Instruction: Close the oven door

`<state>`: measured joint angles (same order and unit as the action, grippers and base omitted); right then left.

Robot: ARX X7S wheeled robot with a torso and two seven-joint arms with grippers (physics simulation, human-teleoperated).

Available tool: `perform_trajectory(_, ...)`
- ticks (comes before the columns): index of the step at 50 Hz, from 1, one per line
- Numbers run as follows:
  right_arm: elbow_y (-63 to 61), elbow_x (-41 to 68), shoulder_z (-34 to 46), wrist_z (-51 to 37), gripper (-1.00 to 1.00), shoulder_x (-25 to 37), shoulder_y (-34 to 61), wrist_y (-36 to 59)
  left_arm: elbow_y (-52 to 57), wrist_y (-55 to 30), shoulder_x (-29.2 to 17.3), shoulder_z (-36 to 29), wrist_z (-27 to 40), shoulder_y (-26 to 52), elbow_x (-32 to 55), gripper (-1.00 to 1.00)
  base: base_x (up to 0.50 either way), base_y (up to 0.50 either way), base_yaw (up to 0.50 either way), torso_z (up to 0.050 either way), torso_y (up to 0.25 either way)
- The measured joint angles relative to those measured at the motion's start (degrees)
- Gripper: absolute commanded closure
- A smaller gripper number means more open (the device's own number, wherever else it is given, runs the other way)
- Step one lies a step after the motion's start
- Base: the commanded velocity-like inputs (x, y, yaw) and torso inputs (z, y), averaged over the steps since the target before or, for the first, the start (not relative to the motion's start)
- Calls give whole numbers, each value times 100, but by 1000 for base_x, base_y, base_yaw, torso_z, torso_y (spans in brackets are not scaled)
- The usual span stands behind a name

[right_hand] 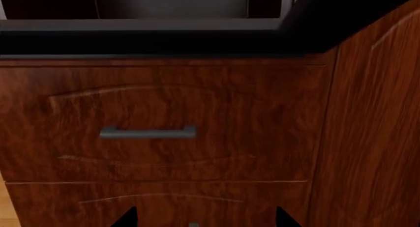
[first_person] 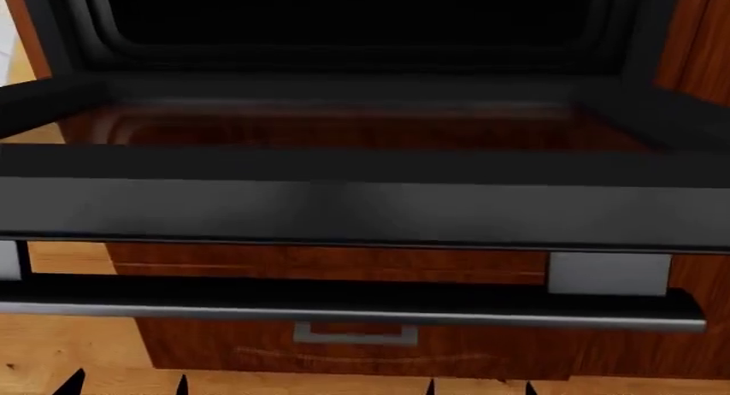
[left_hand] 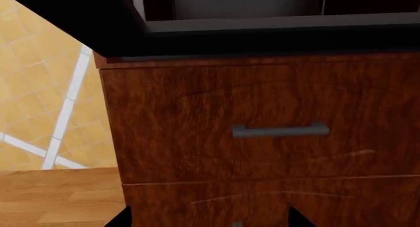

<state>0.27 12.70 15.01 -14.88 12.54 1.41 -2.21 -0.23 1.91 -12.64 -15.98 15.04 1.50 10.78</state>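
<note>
Our head camera looked down close over the open oven door [first_person: 365, 211]; both wrist cameras faced the drawer [left_hand: 262, 119] beneath.

Wooden drawer [right_hand: 157, 124], grey handle [right_hand: 147, 133]; black oven door [right_hand: 151, 38] above.

The wide black-framed oven door [first_person: 342, 209] with its large see-through glass pane is seen swung down, lying nearly flat in front of the dark oven cavity. Red-brown wood is shown through the glass. Its long dark bar handle [first_person: 342, 307] is carried on grey brackets along the near edge.
</note>
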Motion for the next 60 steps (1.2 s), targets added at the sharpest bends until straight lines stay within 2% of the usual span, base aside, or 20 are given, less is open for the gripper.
perform_trajectory(15, 15, 49, 18, -39, -100, 20, 5, 15, 2, 63, -23, -18, 15, -17, 59, -100, 23, 0, 0, -7, 0)
perform_trajectory(60, 42, 125, 118, -107, -100, 94, 37, -52, -13, 158, -108, -130, 75, 0, 153, -100, 257, 0, 0, 0, 0)
